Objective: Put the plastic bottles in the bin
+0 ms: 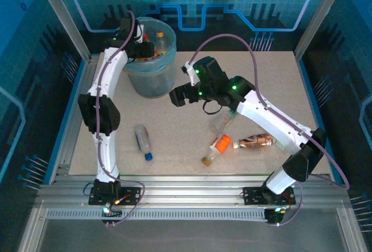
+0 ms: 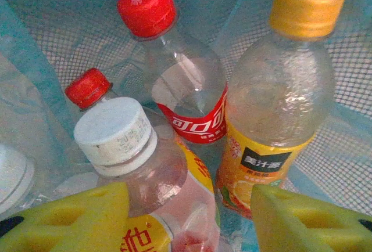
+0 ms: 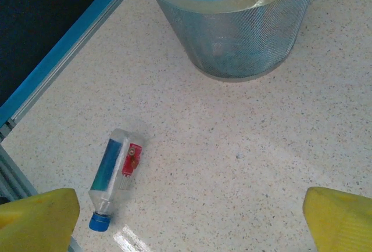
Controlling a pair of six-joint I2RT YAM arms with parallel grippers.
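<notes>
We see the bin (image 1: pixel 152 78) at the far left of the counter (image 1: pixel 273 89). It is a round, tapered basket with a fine mesh wall and a pale blue liner folded over its rim. The left claw (image 2: pixel 189 205) hangs over its mouth with its yellow fingers (image 2: pixel 75 220) apart. A white-capped bottle (image 2: pixel 131 159) with a pink and yellow label stands between them. It sits close against the finger on the left of the wrist view and clear of the other.

Behind it, inside the bin, stand a clear red-capped bottle (image 2: pixel 183 83) with a red label and a pebbled orange-capped bottle (image 2: pixel 279 101) with an orange label. Beside them is a smaller red cap (image 2: pixel 87 87) on a bottle we cannot make out further.

Five more bottles lie on the counter. A blue-capped bottle (image 1: pixel 143 140), clear with a blue and red label, lies on its side near the left arm, well apart from the bin, its cap pointing near. On the right lie an orange-labelled bottle (image 1: pixel 221 144) and, just beside it, a brown-labelled bottle (image 1: pixel 256 142). A clear bottle (image 1: pixel 224 123) and another one lie partly hidden under the right arm.

The right claw (image 3: pixel 190 205) hovers above the counter just right of the bin, its fingers spread wide with nothing between them.
</notes>
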